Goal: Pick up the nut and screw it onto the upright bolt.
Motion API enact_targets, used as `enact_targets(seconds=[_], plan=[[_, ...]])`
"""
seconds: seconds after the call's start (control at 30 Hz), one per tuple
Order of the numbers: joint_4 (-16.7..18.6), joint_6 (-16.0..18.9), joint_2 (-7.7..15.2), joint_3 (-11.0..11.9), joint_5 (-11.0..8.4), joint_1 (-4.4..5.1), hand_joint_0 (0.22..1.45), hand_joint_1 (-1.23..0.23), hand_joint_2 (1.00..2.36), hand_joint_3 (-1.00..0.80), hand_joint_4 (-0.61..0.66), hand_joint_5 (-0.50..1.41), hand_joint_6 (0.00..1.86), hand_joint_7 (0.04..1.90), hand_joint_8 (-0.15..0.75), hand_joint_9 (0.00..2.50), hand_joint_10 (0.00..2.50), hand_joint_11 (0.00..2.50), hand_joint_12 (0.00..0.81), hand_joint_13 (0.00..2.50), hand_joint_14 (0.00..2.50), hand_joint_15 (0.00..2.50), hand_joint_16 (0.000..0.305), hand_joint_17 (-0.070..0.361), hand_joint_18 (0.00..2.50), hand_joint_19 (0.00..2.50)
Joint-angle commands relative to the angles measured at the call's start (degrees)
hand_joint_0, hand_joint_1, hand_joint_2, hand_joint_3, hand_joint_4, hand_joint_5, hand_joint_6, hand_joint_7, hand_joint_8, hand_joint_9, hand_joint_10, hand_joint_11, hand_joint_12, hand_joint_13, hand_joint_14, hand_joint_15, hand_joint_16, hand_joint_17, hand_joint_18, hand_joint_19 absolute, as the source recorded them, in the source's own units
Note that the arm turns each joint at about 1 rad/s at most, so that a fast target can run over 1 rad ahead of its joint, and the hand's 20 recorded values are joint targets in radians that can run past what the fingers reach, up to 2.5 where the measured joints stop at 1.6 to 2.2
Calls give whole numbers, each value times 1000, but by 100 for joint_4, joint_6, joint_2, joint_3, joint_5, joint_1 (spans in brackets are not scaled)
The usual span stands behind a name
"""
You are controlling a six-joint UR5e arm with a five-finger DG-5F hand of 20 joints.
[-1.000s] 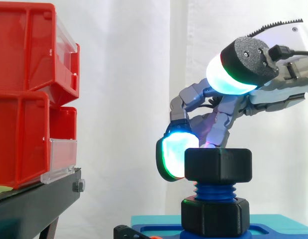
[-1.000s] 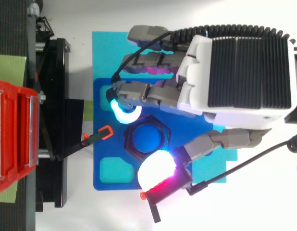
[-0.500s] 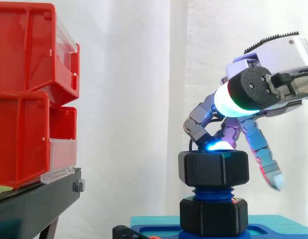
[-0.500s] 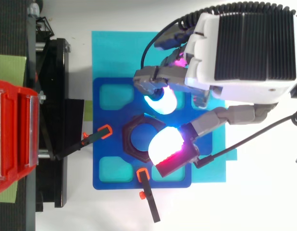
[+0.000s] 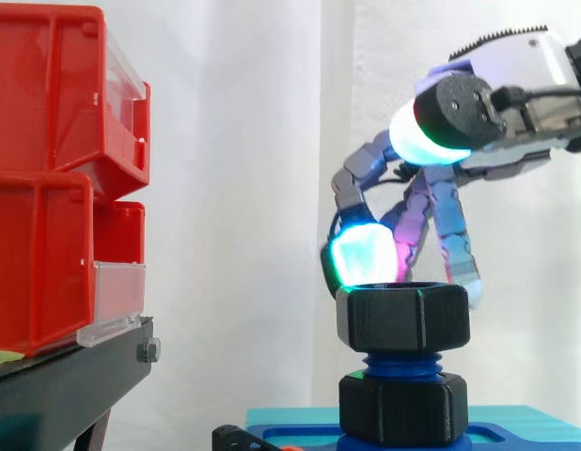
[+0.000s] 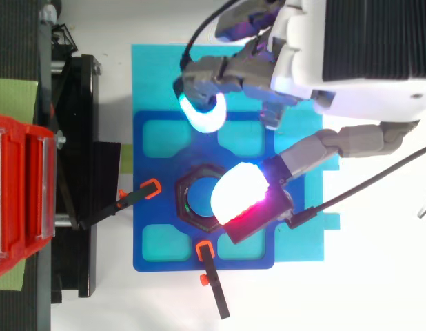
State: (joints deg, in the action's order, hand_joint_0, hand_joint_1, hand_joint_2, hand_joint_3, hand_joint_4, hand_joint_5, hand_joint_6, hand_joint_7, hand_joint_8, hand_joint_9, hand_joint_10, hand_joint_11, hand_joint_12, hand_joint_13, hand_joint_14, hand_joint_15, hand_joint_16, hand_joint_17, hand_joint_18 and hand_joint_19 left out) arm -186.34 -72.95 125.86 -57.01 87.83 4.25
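Side view: you see the hand lifted off the nut since half a second ago, fingers loosely spread and holding nothing. The nut sits atop the bolt. Top view: the thumb pad overhangs the nut, and the fingers have swung clear.

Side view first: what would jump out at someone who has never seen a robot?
The glowing fingertips of the hand stand out, cyan-green and pink, poised at upper right just above a chunky black nut. That nut sits on a blue upright bolt at bottom centre. Bright red bins stacked at left come next.
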Motion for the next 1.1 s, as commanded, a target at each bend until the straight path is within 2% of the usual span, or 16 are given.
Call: enact_targets(seconds=[0.0, 0.07, 0.17, 0.2, 0.27, 0.33, 0.47, 0.53, 0.6, 0.8, 1.07], plan=[[-245, -132, 0, 349, 67, -38, 474, -164, 1000, -500, 246, -75, 504, 865, 287, 1325, 4, 109, 340, 846, 0, 0, 40, 90, 609, 21], [-272, -202, 0, 428, 67, -38, 465, -164, 1000, -500, 206, -100, 503, 761, 283, 1192, 0, 7, 335, 748, 0, 0, 43, 97, 533, 28], [-245, -334, 0, 454, 58, -29, 448, -168, 1000, -500, 139, -165, 501, 616, 249, 799, 0, 0, 364, 444, 0, 0, 50, 111, 210, 0], [-245, -334, 0, 454, 58, -29, 445, -170, 1000, -500, 136, -169, 501, 607, 245, 753, 0, 0, 366, 409, 0, 0, 50, 113, 166, 0], [-219, -325, 0, 375, 50, 6, 433, -171, 1000, -500, 108, -189, 501, 563, 245, 598, 0, 0, 380, 254, 0, 0, 53, 120, 0, 0], [-96, -299, 0, 173, 32, 59, 428, -173, 1000, -500, 84, -203, 500, 539, 232, 475, 0, 0, 383, 138, 0, 0, 55, 125, 0, 0], [203, -237, 0, -29, -12, 138, 420, -150, 1000, -500, 83, -211, 500, 538, 217, 257, 0, 0, 385, 0, 0, 0, 60, 134, 0, 0], [467, -123, 0, -144, -30, 191, 419, -150, 1000, -500, 81, -210, 500, 535, 214, 223, 0, 0, 384, 0, 0, 0, 60, 135, 0, 0], [519, -70, 9, -144, -30, 217, 418, -149, 1000, -500, 81, -209, 500, 539, 214, 213, 0, 0, 383, 0, 0, 0, 61, 137, 0, 0], [493, -18, 0, -205, -109, 322, 416, -142, 1000, -500, 89, -197, 500, 546, 213, 191, 0, 0, 387, 0, 0, 0, 62, 140, 0, 0], [493, 44, 9, -231, -117, 393, 423, -137, 1000, -500, 95, -179, 501, 564, 214, 210, 0, 0, 390, 0, 0, 0, 61, 138, 0, 0]])
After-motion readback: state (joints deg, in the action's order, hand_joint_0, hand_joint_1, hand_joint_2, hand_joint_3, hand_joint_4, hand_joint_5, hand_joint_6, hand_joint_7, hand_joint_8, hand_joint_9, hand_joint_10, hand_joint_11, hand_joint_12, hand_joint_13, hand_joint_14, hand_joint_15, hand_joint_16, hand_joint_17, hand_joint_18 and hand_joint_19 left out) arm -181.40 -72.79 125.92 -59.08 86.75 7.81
